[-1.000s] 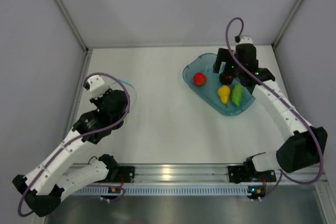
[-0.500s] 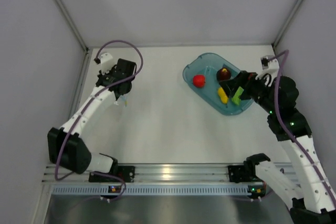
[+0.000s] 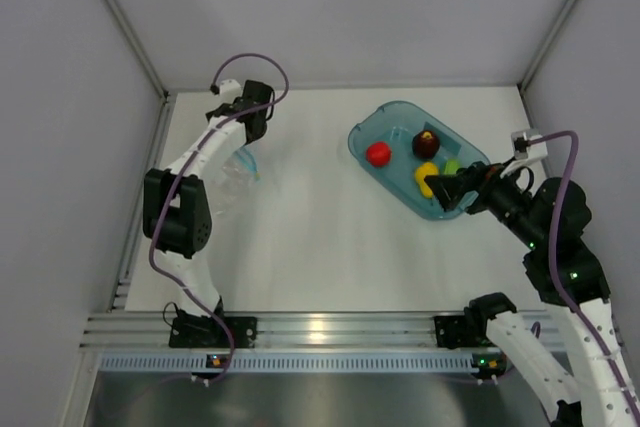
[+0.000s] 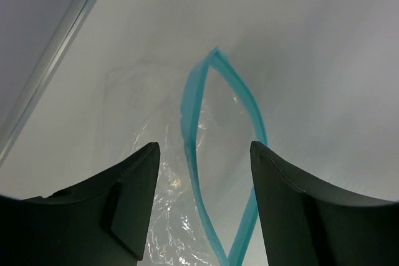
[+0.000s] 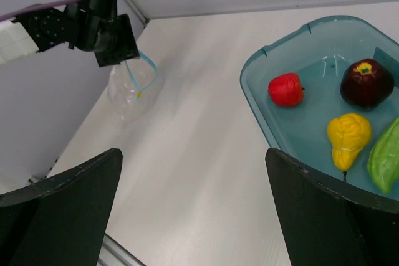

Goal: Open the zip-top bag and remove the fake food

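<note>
The zip-top bag (image 3: 234, 173) lies crinkled at the far left of the table, and its light blue zip strip (image 4: 194, 130) gapes in a loop. My left gripper (image 3: 247, 137) hangs just above it. In the left wrist view its jaws (image 4: 204, 147) stand open on either side of the strip and pinch nothing. The fake food sits in the teal tray (image 3: 365, 132): a red piece (image 3: 379, 153), a maroon piece (image 3: 426, 142), a yellow pear (image 3: 427, 176) and a green piece (image 3: 452, 166). My right gripper (image 3: 438, 192) is open and empty high above the tray's near right edge.
Grey walls close off the left, back and right, and the bag (image 5: 128, 88) lies close to the left wall. The tray (image 5: 259, 101) fills the right side of the right wrist view. A metal rail (image 3: 320, 329) runs along the near edge.
My left arm has swung toward the back left corner and its jaws have opened, letting the bag go. My right arm has risen and drawn back toward the near side of the tray.
</note>
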`<act>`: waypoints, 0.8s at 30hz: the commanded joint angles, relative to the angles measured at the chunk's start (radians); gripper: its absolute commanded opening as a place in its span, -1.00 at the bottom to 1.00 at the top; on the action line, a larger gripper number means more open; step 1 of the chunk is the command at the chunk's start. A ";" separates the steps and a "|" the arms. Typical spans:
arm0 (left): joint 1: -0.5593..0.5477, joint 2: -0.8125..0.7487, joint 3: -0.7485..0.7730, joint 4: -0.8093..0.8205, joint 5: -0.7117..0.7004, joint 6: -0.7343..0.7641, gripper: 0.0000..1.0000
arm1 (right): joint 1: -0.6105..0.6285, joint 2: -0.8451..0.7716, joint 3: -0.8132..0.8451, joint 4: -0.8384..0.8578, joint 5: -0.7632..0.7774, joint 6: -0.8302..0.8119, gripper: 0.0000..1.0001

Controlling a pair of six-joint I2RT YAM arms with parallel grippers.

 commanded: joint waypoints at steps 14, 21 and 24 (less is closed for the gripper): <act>0.005 -0.571 -0.137 0.081 0.349 0.078 0.96 | -0.002 0.034 0.037 -0.196 0.251 -0.143 0.99; 0.005 -0.929 -0.380 0.076 0.380 0.186 0.96 | -0.002 0.013 0.076 -0.281 0.344 -0.188 0.99; 0.005 -1.080 -0.460 0.070 0.412 0.252 0.96 | 0.001 -0.015 0.063 -0.285 0.356 -0.203 0.99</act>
